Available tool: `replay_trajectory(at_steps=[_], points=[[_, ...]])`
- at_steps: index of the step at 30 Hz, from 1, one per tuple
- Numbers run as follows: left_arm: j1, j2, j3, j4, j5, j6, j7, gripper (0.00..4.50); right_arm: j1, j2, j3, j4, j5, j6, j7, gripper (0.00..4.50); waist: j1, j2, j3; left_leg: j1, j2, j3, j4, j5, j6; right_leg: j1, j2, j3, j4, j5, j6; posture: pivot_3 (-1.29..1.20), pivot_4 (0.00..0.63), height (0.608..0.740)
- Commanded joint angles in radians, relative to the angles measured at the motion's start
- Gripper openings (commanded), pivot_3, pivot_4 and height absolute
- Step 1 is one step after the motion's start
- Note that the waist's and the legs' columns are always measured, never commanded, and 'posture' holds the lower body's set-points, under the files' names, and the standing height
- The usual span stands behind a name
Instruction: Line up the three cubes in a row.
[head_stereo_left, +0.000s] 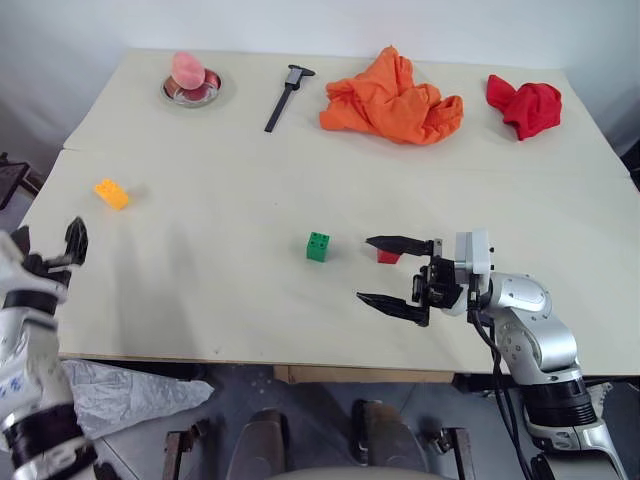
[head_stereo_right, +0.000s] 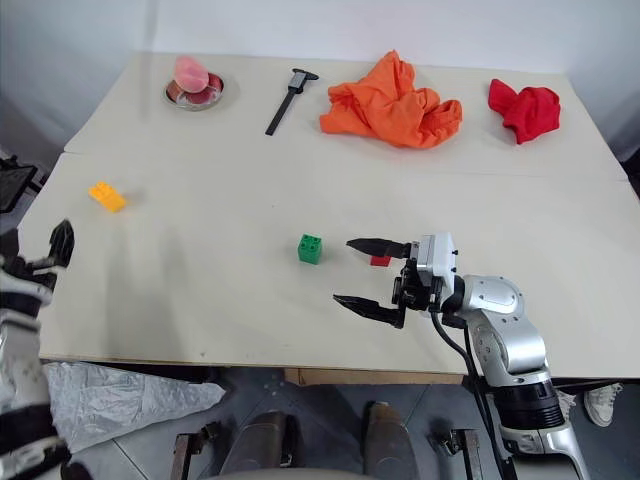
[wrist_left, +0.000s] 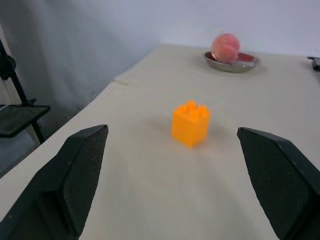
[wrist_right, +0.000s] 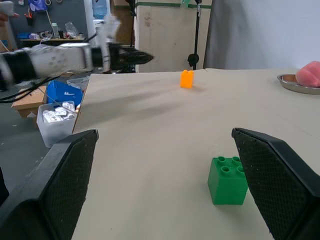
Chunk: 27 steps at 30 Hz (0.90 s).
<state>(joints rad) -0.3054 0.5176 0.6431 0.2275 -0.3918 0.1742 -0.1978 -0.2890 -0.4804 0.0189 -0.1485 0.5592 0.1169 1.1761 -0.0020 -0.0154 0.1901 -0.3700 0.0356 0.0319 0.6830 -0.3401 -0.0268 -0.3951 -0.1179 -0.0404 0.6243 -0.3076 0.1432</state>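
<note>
So the yellow-orange cube (head_stereo_left: 111, 192) sits alone near the desk's (head_stereo_left: 250, 300) left edge, well apart from the green cube (head_stereo_left: 317, 246) and red cube (head_stereo_left: 388, 256), which are near each other toward the front edge. The left tool (wrist_left: 175, 165) is spread wide, holding nothing, and pointed straight at the yellow-orange one, so I'd guess that arm fetches it. The right tool (head_stereo_left: 392, 272) is wide and empty too, by the red cube. The metal dish (head_stereo_left: 192, 90) in the far left corner holds a pink fruit (head_stereo_left: 188, 70).
</note>
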Motion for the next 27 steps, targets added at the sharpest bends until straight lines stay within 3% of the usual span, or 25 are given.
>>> replay_trajectory(at_steps=[1,9,24,27], points=[[-0.111,-0.023,-0.03,0.039,0.025,0.063,0.147,4.37,-0.012,-0.002,-0.003,-0.019,0.015,0.006,0.005,4.5,0.0,0.0,0.0,0.0,0.0,0.0,0.0,0.0,0.0,0.0,0.0,0.0,0.0,0.0,0.0,0.0,0.15,0.74],[-0.348,-0.079,-0.108,0.289,0.134,-0.003,0.364,4.37,-0.017,0.011,0.013,-0.025,0.015,0.021,-0.01,4.5,-0.001,-0.001,-0.001,-0.001,0.0,0.002,0.0,-0.001,-0.001,-0.002,0.0,-0.002,-0.002,0.0,0.0,0.0,0.15,0.74],[-0.546,-0.027,-0.168,0.714,0.173,-0.183,0.342,4.37,-0.002,0.008,0.004,-0.039,0.012,0.027,-0.038,4.5,0.002,-0.002,0.0,-0.001,0.0,0.004,0.0,-0.001,-0.001,-0.002,0.0,-0.002,-0.002,0.0,0.0,0.0,0.15,0.74],[-0.564,-0.021,-0.174,0.75,0.17,-0.207,0.341,3.83,0.0,0.008,0.002,-0.038,0.011,0.025,-0.044,4.5,0.001,-0.002,0.0,-0.001,0.0,0.004,0.0,-0.001,-0.001,-0.002,0.0,-0.002,-0.002,0.0,0.0,0.0,0.15,0.74]])
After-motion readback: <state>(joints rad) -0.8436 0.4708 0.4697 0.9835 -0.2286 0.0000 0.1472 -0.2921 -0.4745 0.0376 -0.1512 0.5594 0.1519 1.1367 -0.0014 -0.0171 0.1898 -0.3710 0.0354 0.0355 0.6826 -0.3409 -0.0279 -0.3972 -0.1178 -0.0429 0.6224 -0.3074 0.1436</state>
